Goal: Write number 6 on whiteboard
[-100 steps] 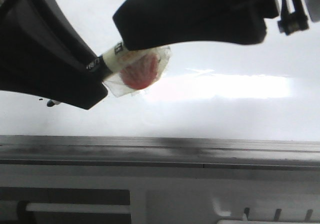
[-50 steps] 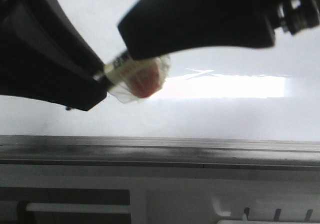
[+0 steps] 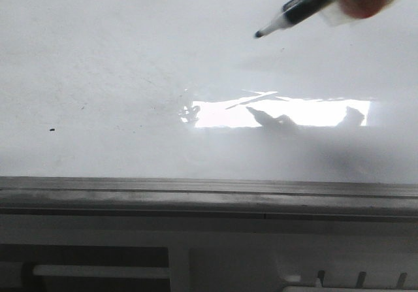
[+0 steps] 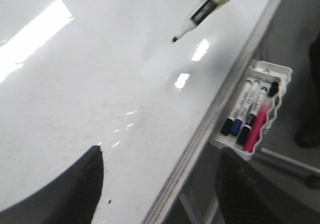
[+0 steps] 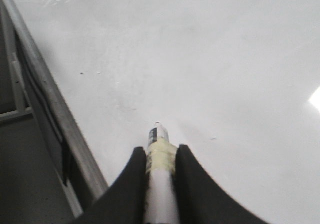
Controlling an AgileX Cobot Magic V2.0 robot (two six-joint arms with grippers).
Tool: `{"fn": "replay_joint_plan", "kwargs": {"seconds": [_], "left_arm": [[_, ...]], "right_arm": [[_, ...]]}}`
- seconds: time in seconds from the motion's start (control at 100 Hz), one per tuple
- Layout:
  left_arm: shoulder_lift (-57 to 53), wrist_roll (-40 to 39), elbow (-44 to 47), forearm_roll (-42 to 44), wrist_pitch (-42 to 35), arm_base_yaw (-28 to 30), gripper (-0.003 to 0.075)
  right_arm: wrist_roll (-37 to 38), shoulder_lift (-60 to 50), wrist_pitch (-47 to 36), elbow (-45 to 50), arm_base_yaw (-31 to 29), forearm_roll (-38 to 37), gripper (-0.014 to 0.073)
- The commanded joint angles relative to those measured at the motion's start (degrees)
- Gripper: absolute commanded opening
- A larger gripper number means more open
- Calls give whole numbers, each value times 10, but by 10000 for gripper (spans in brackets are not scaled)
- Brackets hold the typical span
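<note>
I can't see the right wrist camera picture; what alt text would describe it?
A marker wrapped in pale tape is clamped between the right gripper's two dark fingers, its tip pointing out over a blank whiteboard. No number is drawn on the part of the board in view, and its grey rail runs along one edge.

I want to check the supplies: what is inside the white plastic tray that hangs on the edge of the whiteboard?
The white plastic tray holds several markers, with black, blue and pink caps showing. Its floor beneath them is hidden.
</note>
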Motion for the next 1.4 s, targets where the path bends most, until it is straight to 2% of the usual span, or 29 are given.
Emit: {"fn": "replay_joint_plan", "kwargs": {"seconds": [0.0,0.09,0.21,0.3,0.47,0.88,1.16,1.39], "left_arm": [[-54,-47,13,0,-59,36,353],[-101,-86,45,-3,-122,72,262],[-137,-100,87,-47,-212,113,90],[-142,-100,100,-76,-237,125,-20],[-140,-100,104,-82,-220,126,-19],[-140,-100,104,-84,-202,126,-19],[-140,-100,104,-84,-202,126,-19],[-140,-100,106,-84,-202,126,-19]], "right_arm": [[-5,-24,-36,-7,-31,-13,-41],[-5,-27,-59,-3,-49,-13,-42],[-5,-4,-108,-3,-49,-13,-43],[-5,22,-135,-6,-49,-13,-43],[-5,72,-168,-5,-49,-13,-43],[-5,113,-169,-5,-58,13,-43],[-5,132,-112,-5,-49,28,-44],[-5,132,5,-5,-34,34,-44]]}}
